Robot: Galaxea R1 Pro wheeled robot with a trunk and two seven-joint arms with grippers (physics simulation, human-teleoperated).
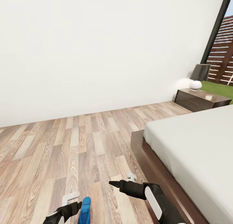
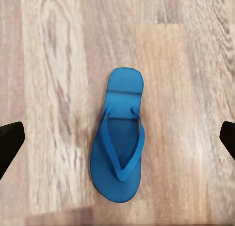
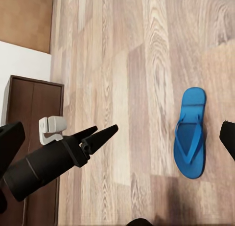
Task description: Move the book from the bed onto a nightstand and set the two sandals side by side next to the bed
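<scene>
- Where the wood floor (image 1: 64,146) meets the bed (image 1: 194,146), one blue sandal (image 2: 119,143) lies flat, straps up, apart from the frame.
- Left gripper (image 2: 117,138): fingers spread wide above the sandal, holding nothing.
- Right gripper (image 1: 114,184): beside the bed frame; fingers seem wide apart, empty.
- Nightstand (image 1: 200,99) by the wall: carries a lamp (image 1: 198,76).
- Mattress: bare where seen.

Plain white wall (image 1: 97,49) meets wood-plank floor (image 1: 64,153); a lamp (image 1: 198,76) glows beside the dark-framed window (image 1: 223,46).
</scene>
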